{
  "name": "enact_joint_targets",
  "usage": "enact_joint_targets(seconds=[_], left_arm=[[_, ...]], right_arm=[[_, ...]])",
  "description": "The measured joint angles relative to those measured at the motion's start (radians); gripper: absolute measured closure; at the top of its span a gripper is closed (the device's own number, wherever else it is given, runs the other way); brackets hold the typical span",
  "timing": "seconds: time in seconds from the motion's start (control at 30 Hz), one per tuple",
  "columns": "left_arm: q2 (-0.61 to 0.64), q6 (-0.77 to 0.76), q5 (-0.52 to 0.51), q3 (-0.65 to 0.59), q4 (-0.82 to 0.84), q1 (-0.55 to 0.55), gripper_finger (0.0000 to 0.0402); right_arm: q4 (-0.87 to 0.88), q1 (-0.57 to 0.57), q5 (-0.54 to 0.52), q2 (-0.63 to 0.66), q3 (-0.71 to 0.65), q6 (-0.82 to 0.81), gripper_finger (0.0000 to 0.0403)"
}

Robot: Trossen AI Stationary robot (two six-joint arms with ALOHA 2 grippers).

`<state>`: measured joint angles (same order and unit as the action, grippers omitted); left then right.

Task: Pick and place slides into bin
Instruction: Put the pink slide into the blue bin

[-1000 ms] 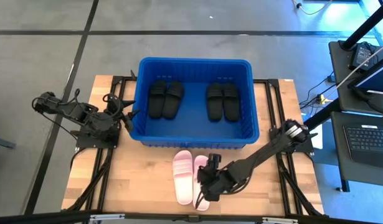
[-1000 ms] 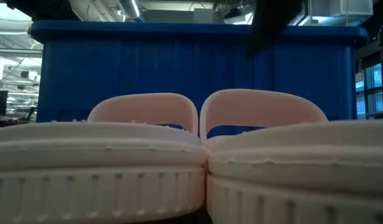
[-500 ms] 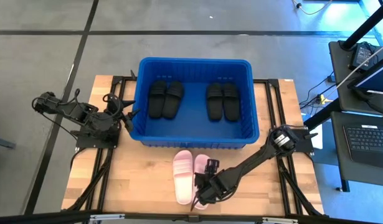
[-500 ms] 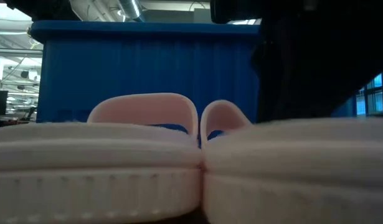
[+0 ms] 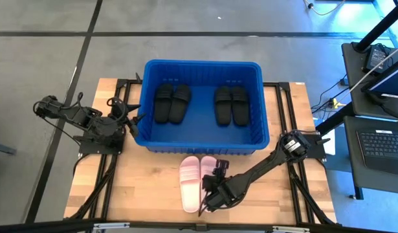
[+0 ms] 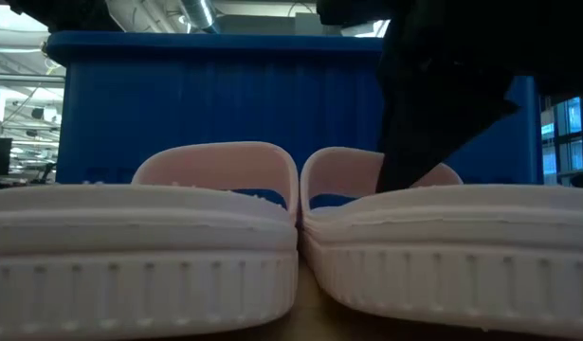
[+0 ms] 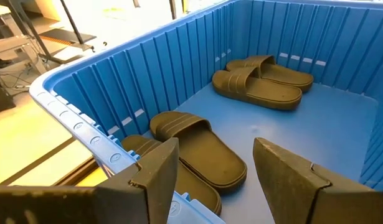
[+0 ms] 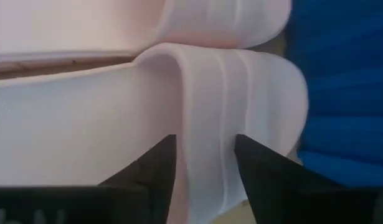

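Observation:
Two pale pink slides lie side by side, soles down, on the wooden table just in front of the bin: the left one (image 5: 189,184) (image 6: 144,237) and the right one (image 5: 207,162) (image 6: 443,246). The blue bin (image 5: 199,63) holds two pairs of black slides (image 5: 171,103) (image 5: 232,105), flat on its floor. My right gripper (image 5: 211,178) (image 8: 203,140) is down on the right pink slide's strap. My left gripper (image 5: 131,120) (image 7: 213,155) waits open at the bin's left wall, above the rim. My right gripper has the right pink slide's wide strap (image 8: 207,124) between its two fingers. One finger (image 8: 160,162) stands on the footbed side of the strap's edge, the other (image 8: 253,162) against its ribbed outer face. The fingers slant steeply down from the table's right. The sole rests on the table.
The bin's near wall (image 5: 205,147) stands close behind the pink slides. Bare wood (image 5: 140,188) lies to their left. Black frame rails (image 5: 108,175) run along both table sides. A desk with a laptop (image 5: 383,142) stands off the right edge.
My right gripper has come down and tipped steeper, onto the right pink slide's strap. That slide has slid a little toward the bin and the left slide.

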<state>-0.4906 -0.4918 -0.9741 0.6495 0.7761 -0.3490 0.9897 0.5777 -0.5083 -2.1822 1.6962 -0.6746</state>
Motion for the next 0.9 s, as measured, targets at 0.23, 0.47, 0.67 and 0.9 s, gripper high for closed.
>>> enact_joint_targets(seconds=[0.23, 0.47, 0.67, 0.9], left_arm=[[0.0, -0.005, 0.0, 0.0, -0.001, 0.0, 0.02], [0.0, -0.032, 0.0, 0.0, -0.002, 0.0, 0.02], [0.0, -0.049, 0.0, 0.0, -0.001, 0.0, 0.02], [0.0, -0.049, 0.0, 0.0, 0.002, 0.0, 0.02]], right_arm=[[0.037, -0.015, -0.063, 0.0, -0.001, 0.001, 0.0266], [0.035, -0.052, -0.067, 0.0, -0.001, 0.002, 0.0292], [0.034, -0.067, -0.073, 0.0, -0.001, -0.001, 0.0341], [0.079, -0.068, 0.051, 0.0, 0.107, 0.048, 0.0387]])
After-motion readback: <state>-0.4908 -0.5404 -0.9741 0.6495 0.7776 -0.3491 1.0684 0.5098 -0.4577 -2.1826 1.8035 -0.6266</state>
